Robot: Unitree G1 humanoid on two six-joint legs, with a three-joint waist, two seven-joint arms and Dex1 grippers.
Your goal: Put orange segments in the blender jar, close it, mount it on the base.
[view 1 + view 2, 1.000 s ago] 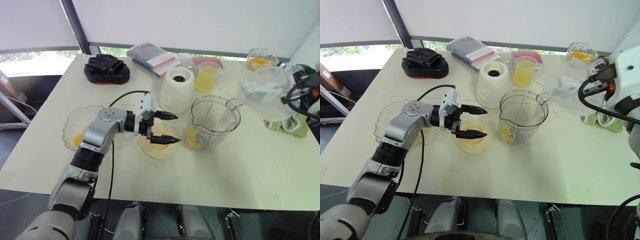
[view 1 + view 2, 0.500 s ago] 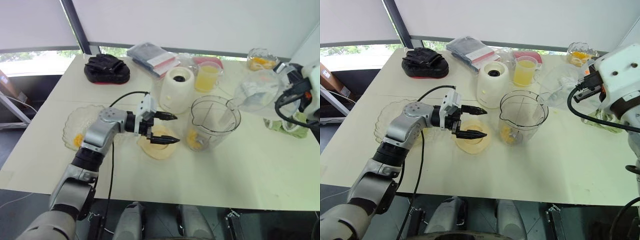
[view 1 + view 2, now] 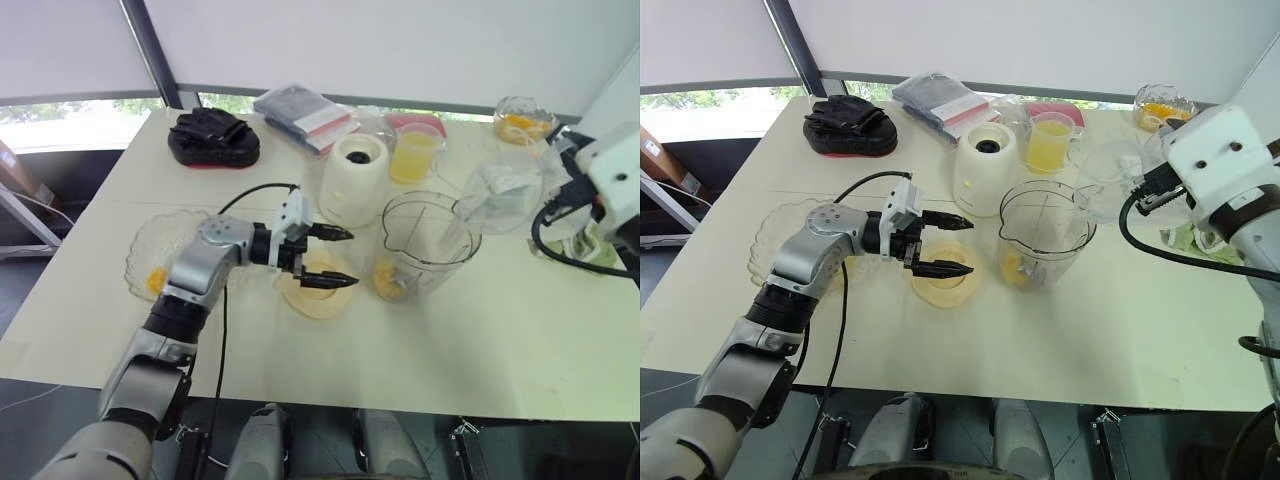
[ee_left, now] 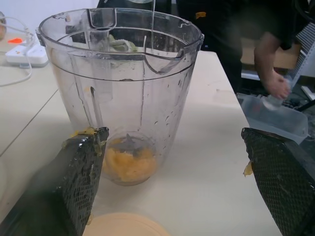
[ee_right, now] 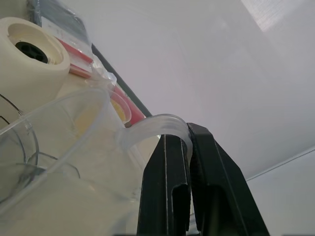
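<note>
Shifted left, right gripper [image 5: 186,135], clamped on the handle of a clear jug [image 3: 500,195], nears the jar [image 3: 430,250] from its right; left gripper [image 3: 350,258] hangs spread over the lid [image 3: 305,296]

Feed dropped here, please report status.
Left claw open, near lid. Right claw shut on clear jug. Blender jar holds orange, unlidded, off base.

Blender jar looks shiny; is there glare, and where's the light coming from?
Left wrist view: streaks of reflection on the blender jar, yet the orange pulp shows through. Left eye view: daylight from the window strip behind the table; shadows are soft.
</note>
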